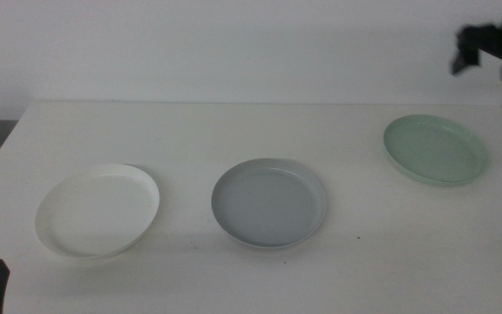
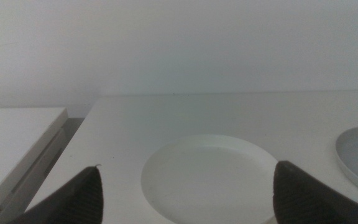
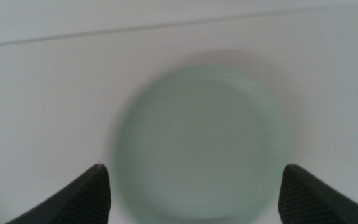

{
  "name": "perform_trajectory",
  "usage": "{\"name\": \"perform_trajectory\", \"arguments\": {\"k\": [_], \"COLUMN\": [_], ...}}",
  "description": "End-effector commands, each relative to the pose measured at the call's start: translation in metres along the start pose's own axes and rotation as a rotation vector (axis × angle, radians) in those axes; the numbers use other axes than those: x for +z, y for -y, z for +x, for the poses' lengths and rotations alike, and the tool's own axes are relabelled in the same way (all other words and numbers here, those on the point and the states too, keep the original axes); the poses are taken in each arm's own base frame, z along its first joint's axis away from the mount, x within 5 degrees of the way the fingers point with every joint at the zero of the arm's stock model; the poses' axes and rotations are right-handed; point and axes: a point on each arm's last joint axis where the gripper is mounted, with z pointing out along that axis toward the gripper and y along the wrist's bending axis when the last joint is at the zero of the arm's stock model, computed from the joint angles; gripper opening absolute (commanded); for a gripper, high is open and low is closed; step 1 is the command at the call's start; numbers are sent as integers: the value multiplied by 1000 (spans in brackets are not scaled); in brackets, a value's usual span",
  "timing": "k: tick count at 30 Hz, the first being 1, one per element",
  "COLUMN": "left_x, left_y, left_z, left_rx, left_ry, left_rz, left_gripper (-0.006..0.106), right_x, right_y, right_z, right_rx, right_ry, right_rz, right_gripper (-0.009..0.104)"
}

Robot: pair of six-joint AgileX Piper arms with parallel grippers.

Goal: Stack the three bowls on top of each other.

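Three bowls lie apart in a row on the white table (image 1: 234, 131): the white bowl (image 1: 98, 210) at the near left, the grey bowl (image 1: 269, 202) in the middle, and the mint green bowl (image 1: 436, 149) farther back on the right. Above the green bowl hangs the right tool (image 3: 191, 193), jaws spread wide, touching nothing. Near the white bowl at the table's near left edge waits the left tool (image 2: 185, 199), jaws also wide and empty.
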Motion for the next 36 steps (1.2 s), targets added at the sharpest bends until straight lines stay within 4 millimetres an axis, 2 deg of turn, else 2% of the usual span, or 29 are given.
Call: {"name": "perform_trajectory", "arguments": {"k": [1, 8, 11, 16, 24, 26, 30, 32, 36], "left_x": [0, 0, 0, 0, 0, 0, 0, 0, 0], "left_y": [0, 0, 0, 0, 0, 0, 0, 0, 0], "left_z": [-1, -1, -1, -1, -1, -1, -1, -1, -1], "left_rx": [-7, -7, -7, -7, -7, -7, -7, -7, -7], "left_ry": [16, 16, 16, 16, 16, 16, 16, 16, 16], "left_rz": [0, 0, 0, 0, 0, 0, 0, 0, 0], "left_gripper": [94, 94, 94, 94, 94, 94, 94, 94, 94], "right_x": [23, 90, 110, 133, 155, 156, 157, 157, 156], "right_y": [29, 91, 106, 107, 100, 100, 101, 101, 99], "right_z": [0, 14, 23, 30, 39, 38, 36, 36, 39], "right_rx": [8, 177, 186, 202, 179, 179, 179, 181, 172], "right_ry": [-24, -83, -123, -142, -177, -168, -144, -143, -175], "right_rz": [70, 65, 41, 5, -7, -5, 0, -2, -17], "right_gripper": [93, 93, 93, 87, 78, 69, 31, 25, 26]}}
